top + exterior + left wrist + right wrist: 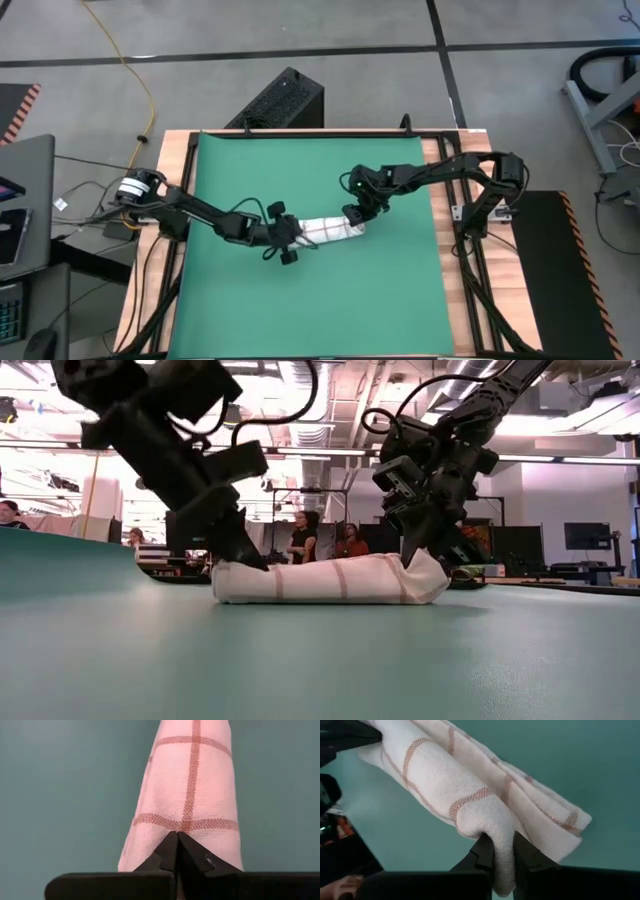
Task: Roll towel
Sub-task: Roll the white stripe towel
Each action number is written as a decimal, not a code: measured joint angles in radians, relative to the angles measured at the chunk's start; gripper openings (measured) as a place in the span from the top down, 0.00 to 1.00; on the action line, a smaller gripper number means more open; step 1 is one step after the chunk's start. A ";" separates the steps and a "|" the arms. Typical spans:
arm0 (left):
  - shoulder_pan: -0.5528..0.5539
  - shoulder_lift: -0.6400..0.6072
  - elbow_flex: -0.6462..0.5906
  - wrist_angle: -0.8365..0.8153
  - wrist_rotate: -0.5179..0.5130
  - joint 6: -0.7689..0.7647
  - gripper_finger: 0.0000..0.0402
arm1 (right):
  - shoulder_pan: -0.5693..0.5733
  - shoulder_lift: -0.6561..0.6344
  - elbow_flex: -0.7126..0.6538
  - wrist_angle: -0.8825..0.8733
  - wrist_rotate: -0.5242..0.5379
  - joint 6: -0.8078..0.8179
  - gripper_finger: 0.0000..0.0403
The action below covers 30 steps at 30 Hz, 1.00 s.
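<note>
the towel lies as a low roll in the middle of the green mat, a little to the right of centre, with its long side going left to right. there is one towel only, one mat, and two arms, each with one gripper

the left gripper is at the left end of the roll. its fingers are fully together, tip against tip, and in the left wrist view they press down on the top of the cloth; i cannot see any cloth between them, so it looks more like holding the roll down than gripping it

the right gripper is at the right end. its fingers are almost together, with only a narrow gap, and a thick fold of the towel's end is pinched in this gap

i judge the towel as very light and soft. the weave is thin and loose, and the layers sag and flatten where nothing supports them, so the roll will not keep its shape alone and can easily open again. the cloth is not fragile and not slippery; on the mat it probably drags a little. the best place to hold it is at the two ends of the roll, pinching through several layers together, because one single layer would just pull out and unroll the rest

in the low view a few people stand far behind the table
</note>
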 joint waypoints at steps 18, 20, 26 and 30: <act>0.070 -0.001 -0.097 0.113 0.130 0.068 1.00 | 0.061 -0.086 0.000 -0.082 0.244 -0.202 0.64; 0.076 -0.001 -0.097 0.109 0.131 0.077 1.00 | 0.066 -0.116 0.000 -0.106 0.300 -0.221 0.65; 0.095 0.000 -0.098 0.127 0.146 0.116 1.00 | 0.115 -0.275 0.000 -0.090 0.488 -0.343 0.68; 0.103 0.000 -0.098 0.144 0.153 0.127 1.00 | 0.180 -0.320 -0.017 0.024 0.576 -0.454 0.71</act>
